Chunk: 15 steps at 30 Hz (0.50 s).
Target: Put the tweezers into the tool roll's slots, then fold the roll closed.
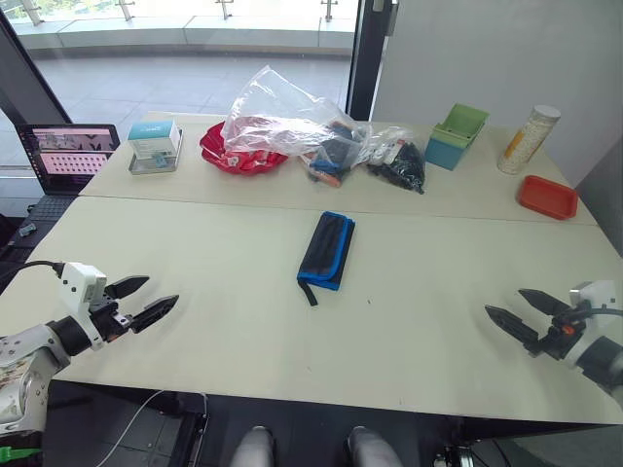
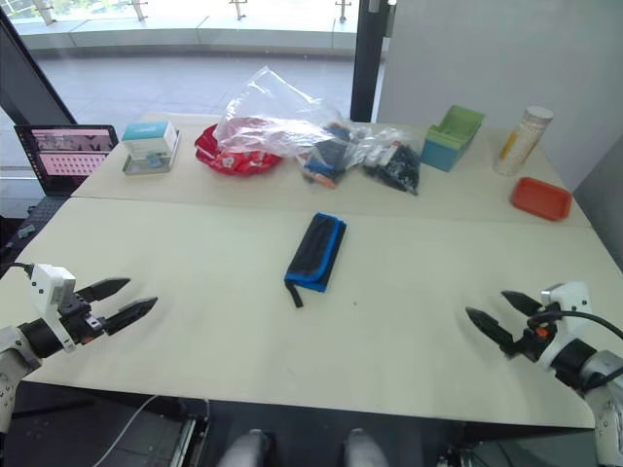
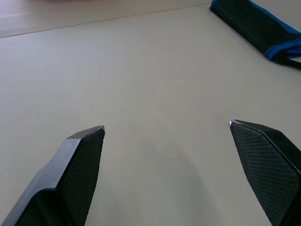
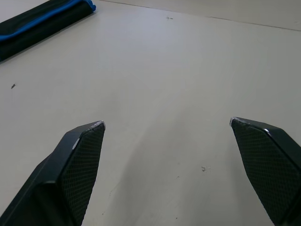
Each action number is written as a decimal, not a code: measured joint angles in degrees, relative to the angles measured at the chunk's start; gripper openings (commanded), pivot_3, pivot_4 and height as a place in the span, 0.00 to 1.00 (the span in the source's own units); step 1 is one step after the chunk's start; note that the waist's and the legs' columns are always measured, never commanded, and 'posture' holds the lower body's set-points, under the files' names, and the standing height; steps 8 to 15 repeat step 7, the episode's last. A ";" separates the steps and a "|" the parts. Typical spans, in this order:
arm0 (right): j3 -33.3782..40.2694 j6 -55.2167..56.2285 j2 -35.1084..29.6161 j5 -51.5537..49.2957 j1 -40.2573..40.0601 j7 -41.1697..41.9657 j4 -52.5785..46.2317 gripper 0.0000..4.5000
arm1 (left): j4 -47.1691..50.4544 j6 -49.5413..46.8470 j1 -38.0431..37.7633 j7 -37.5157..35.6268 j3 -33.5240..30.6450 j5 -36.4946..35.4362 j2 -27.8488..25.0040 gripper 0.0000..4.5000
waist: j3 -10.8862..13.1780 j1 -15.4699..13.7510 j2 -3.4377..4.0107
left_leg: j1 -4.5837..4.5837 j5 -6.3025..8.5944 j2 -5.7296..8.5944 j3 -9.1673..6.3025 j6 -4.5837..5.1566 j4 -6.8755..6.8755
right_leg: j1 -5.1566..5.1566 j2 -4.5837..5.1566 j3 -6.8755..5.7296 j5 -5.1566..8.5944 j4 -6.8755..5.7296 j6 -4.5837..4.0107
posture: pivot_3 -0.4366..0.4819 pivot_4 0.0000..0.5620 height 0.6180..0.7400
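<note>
The tool roll [image 1: 327, 249] lies folded shut in the middle of the table, black with blue edging, its strap trailing toward me. Its slots are hidden inside the fold, and the tweezers are out of view. My left gripper [image 1: 146, 298] hovers open near the front left edge, far from the roll, nothing between its fingers. My right gripper [image 1: 516, 311] is open and empty at the front right. A corner of the roll [image 3: 263, 28] appears in the left wrist view and its edge [image 4: 42, 21] in the right wrist view.
Along the back stand a clear plastic bag [image 1: 282, 122] over a red bowl [image 1: 238, 156], a black bag [image 1: 397, 165], a teal and green box [image 1: 456, 136], a tall bottle [image 1: 529, 139], a red tray [image 1: 547, 197] and a small box [image 1: 154, 144]. A laptop [image 1: 66, 156] sits at the left.
</note>
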<state>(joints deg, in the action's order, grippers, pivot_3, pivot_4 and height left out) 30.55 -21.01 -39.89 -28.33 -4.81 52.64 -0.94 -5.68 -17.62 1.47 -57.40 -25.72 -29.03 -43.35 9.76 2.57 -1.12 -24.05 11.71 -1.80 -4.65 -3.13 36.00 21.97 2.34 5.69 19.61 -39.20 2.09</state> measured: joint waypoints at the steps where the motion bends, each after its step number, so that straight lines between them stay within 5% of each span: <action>1: -0.11 -0.02 0.00 0.00 -0.03 -0.03 0.17 1.00 | 0.00 -0.06 0.05 0.14 0.02 -0.01 0.00 1.00 | 0.00 0.00 0.00 | 0.00 0.00 0.00 0.00 0.00 0.00 | 0.00 0.00 0.00 0.00 0.00 0.00 | 0.48 0.27 0.86; 15: -0.28 -0.11 0.00 -0.04 -0.11 -0.46 0.29 1.00 | -0.01 -0.10 0.90 0.64 0.09 0.00 -0.36 1.00 | 0.00 0.04 0.00 | 0.01 0.00 0.01 0.00 0.00 0.02 | 0.00 0.00 0.00 0.00 -0.07 0.00 | 0.48 0.27 0.86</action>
